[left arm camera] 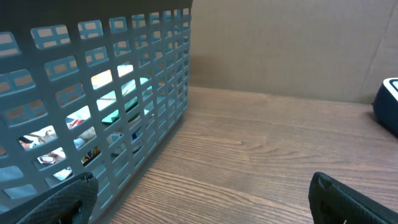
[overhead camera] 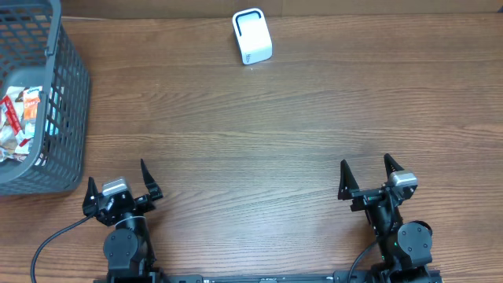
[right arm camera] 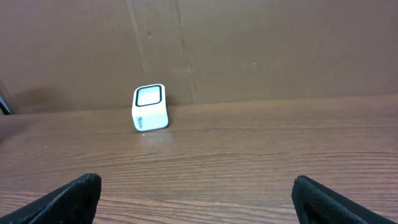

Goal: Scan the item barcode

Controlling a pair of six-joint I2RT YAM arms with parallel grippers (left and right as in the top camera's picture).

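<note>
No text, number or brand can be read. The packets (overhead camera: pixel 17 122) in the grey mesh basket (overhead camera: pixel 75 102), at ten o'clock on the tabletop (overhead camera: pixel 259 149), carry red, orange and white printing too small to make out; through the mesh in the left wrist view it is only coloured blur. The white barcode scanner (overhead camera: pixel 251 36), at twelve o'clock, bears small dark marks low on its front, illegible.
</note>
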